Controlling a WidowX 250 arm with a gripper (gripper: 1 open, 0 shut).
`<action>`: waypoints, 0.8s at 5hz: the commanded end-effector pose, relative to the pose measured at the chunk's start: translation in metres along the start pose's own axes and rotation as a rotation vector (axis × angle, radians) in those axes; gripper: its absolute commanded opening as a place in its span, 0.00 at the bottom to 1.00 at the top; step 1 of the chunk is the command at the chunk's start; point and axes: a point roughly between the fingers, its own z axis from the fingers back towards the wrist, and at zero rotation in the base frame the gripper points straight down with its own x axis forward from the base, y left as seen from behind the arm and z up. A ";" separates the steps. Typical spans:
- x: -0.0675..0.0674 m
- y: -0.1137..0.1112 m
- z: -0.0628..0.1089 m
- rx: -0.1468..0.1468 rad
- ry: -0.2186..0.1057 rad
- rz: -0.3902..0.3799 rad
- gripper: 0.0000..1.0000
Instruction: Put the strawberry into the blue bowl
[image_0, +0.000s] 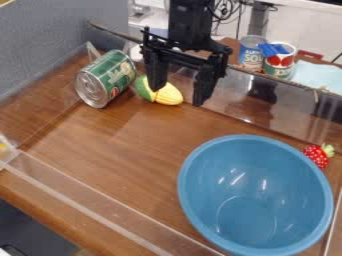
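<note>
My gripper points straight down over the back half of the wooden desk. The jaws are spread wide and pinch nothing — one black finger hangs on the left, the other on the right, with a clear gap between them.

Directly below that gap, and partly hidden behind my fingers, lies the yellow-green corn-like toy. I cannot tell whether my fingertips touch it or the desk.

Just to the left of the toy, a green-labelled can lies on its side with its silver end facing the camera. Toy and can sit close together; whether they touch is unclear.

The blue bowl stands upright at the near right of the desk, well apart from my jaws. Its glossy inside holds nothing.

The strawberry lies outside the bowl, just beside its upper right rim, at the right edge of the view. It is red with a green leafy top and looks to be touching or nearly touching the rim — the view does not settle which. It is well apart from my jaws.

Behind a clear panel at the back right stand a blue-and-red can and a second small can just left of it. A low clear wall runs along the near left edge of the desk.
</note>
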 end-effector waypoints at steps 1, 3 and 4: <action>0.000 0.004 -0.005 -0.004 0.012 0.051 1.00; 0.022 0.041 -0.005 -0.021 -0.019 0.131 1.00; 0.025 0.059 0.003 -0.018 -0.028 0.104 1.00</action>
